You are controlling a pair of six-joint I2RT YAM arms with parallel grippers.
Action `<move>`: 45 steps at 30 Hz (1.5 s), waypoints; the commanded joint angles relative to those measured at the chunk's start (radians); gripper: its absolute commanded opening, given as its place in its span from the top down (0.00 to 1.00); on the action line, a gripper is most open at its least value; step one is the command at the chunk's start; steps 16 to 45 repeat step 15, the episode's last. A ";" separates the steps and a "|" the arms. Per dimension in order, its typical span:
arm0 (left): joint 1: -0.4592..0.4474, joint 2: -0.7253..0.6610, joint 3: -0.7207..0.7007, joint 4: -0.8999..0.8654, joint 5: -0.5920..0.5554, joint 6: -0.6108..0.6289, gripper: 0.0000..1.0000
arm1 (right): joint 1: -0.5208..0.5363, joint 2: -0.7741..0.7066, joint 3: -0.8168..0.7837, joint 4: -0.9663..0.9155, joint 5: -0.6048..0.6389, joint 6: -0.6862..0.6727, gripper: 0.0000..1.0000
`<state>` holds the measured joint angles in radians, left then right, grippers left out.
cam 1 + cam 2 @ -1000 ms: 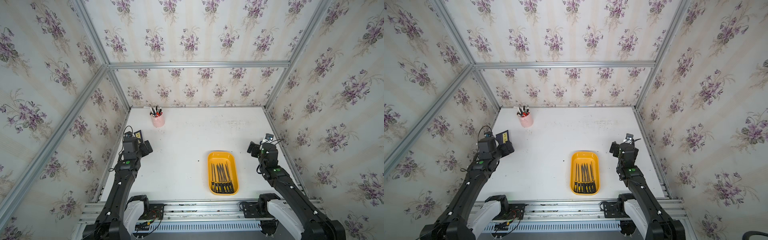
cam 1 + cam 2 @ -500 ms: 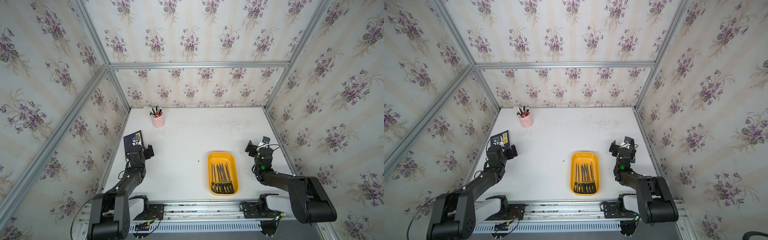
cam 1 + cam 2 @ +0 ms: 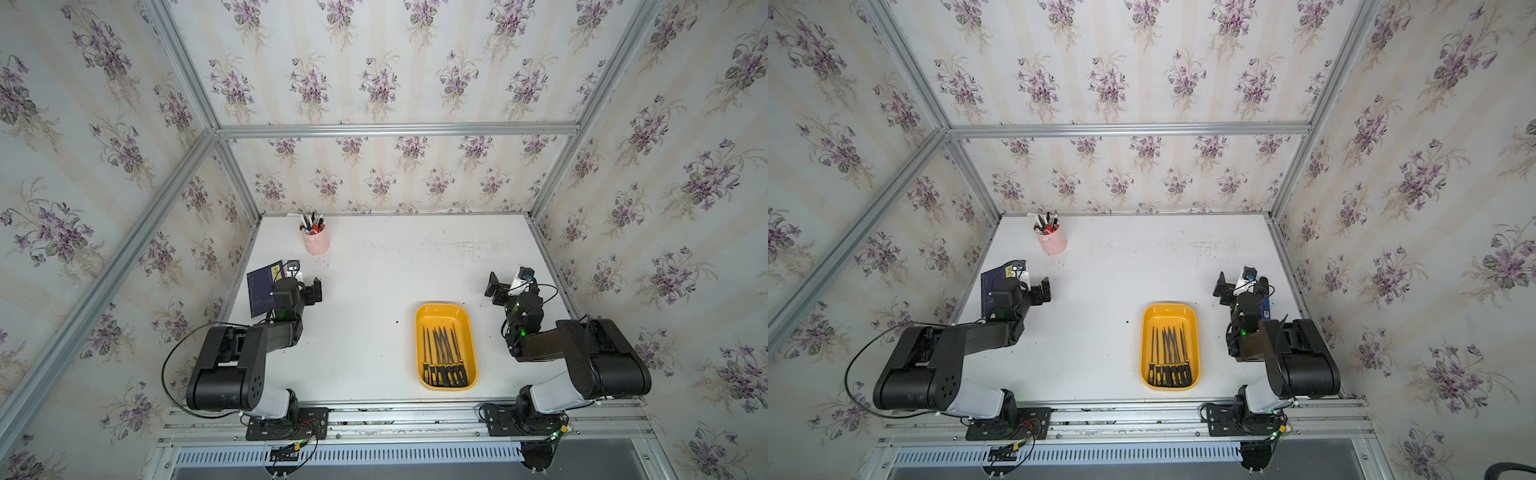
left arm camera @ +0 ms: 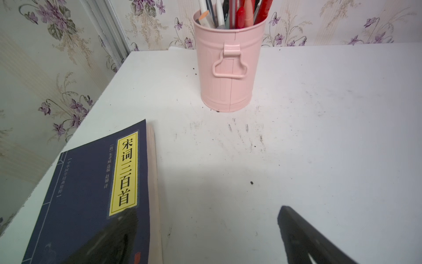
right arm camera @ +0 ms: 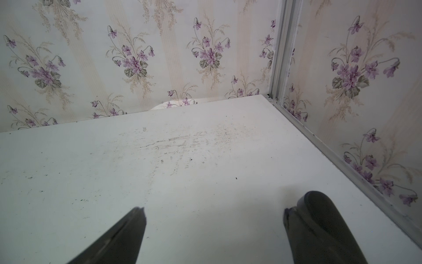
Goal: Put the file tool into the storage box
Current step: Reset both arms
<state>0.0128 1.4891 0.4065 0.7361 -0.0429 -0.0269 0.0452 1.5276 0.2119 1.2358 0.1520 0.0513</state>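
Observation:
The storage box (image 3: 444, 311), a shallow orange-yellow tray, lies on the white table right of centre in both top views (image 3: 1169, 312). Several file tools (image 3: 443, 353) with black-and-yellow handles lie side by side inside it (image 3: 1169, 358). My left gripper (image 3: 309, 291) stands open low over the table's left side, far from the tray, with nothing between its fingers (image 4: 207, 212). Open and empty too, my right gripper (image 3: 500, 286) hovers just beyond the tray's far right corner; its wrist view shows only bare table between the fingers (image 5: 213, 210).
A pink pen cup (image 3: 315, 242) full of pens stands at the back left (image 4: 228, 68). A dark blue book (image 3: 262, 289) lies along the left edge beside my left gripper (image 4: 91, 194). Flowered walls with metal rails enclose the table on three sides.
Both arms have moved their elbows forward, bringing the grippers lower over the table. The files and tray have not moved. Both grippers stay open.

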 commanded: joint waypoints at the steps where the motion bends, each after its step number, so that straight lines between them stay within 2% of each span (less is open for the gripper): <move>1: -0.002 -0.009 0.011 -0.004 -0.012 0.015 0.00 | 0.005 0.004 0.009 0.031 -0.007 -0.018 0.00; 3: -0.003 -0.008 0.011 -0.005 -0.015 0.016 0.00 | 0.005 0.006 0.012 0.030 -0.041 -0.030 0.00; 11: -0.003 -0.006 0.009 0.004 -0.017 0.017 0.00 | 0.005 0.012 0.017 0.025 -0.053 -0.031 0.00; 45: -0.007 -0.004 0.010 0.004 -0.022 0.018 0.00 | 0.005 0.006 0.013 0.031 -0.053 -0.033 0.00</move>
